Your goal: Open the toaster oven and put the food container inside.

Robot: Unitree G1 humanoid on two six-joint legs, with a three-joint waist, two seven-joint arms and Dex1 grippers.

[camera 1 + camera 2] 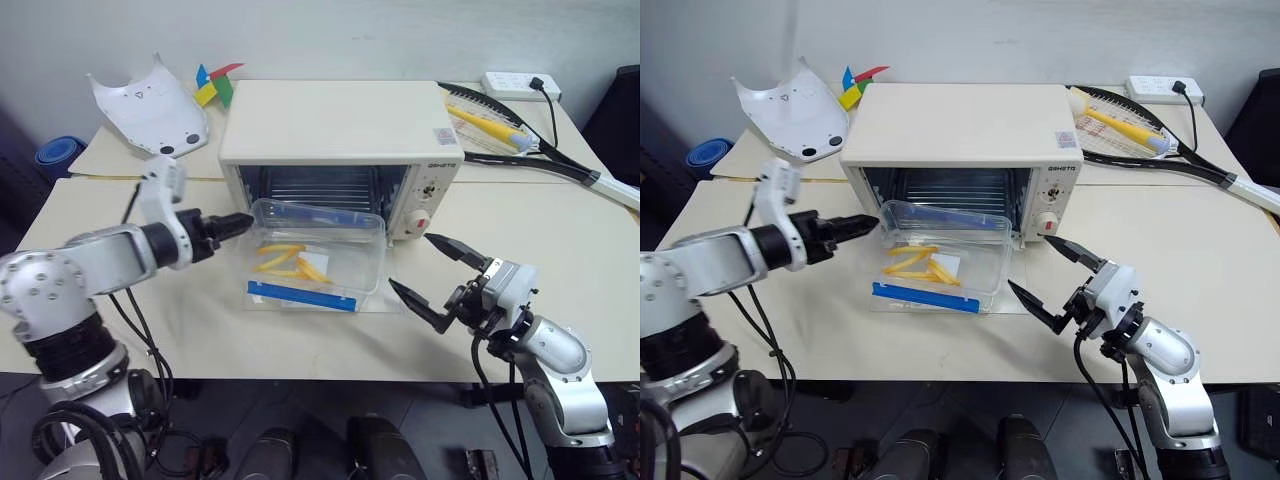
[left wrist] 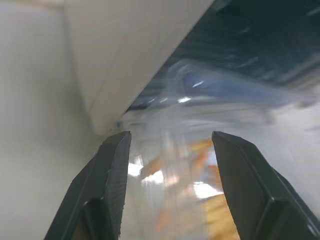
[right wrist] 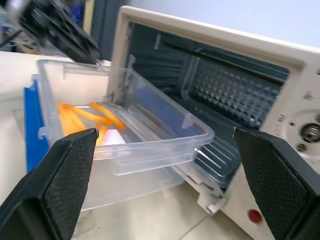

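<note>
While the container (image 1: 315, 258) sits half on the open oven (image 1: 340, 135) door, the left claw (image 1: 243, 222), part spread, touches its 9 o'clock corner and could skew it. With the right claw (image 1: 428, 272) spread wide and empty at 3 o'clock, nothing steadies it, so it may jam.

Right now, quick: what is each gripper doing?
Left gripper: open, holding nothing, by the container.
Right gripper: wide open, empty.
</note>
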